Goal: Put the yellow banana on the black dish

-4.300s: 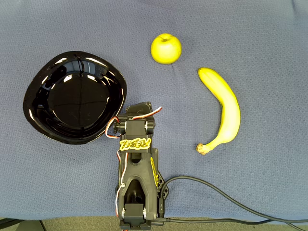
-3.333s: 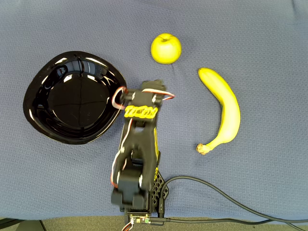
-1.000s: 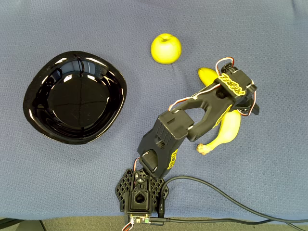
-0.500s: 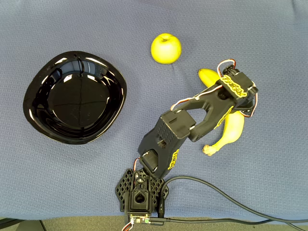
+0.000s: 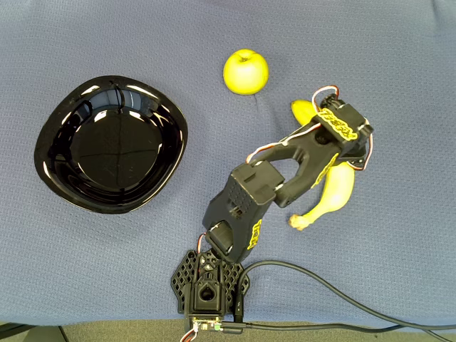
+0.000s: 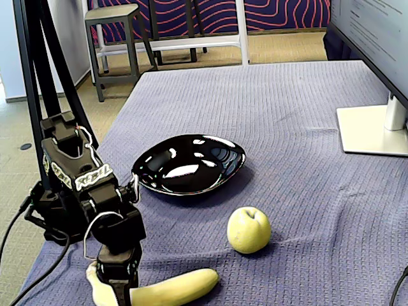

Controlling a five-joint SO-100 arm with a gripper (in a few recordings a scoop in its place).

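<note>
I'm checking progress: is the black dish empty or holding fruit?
Empty. The black dish shows only glossy reflections inside; the yellow banana lies on the cloth under the hand.

Office or lab room: my worktop under blue cloth, monitor stand far right, metal stool beyond, patterned partition behind.

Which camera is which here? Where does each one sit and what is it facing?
Overhead view: above the table, looking straight down; the arm's base sits at the bottom edge, the arm reaching over the banana.
Fixed view: low at one table end, looking along the cloth toward stools; the gripper is down at the banana.
Both show the apple and black dish.
</note>
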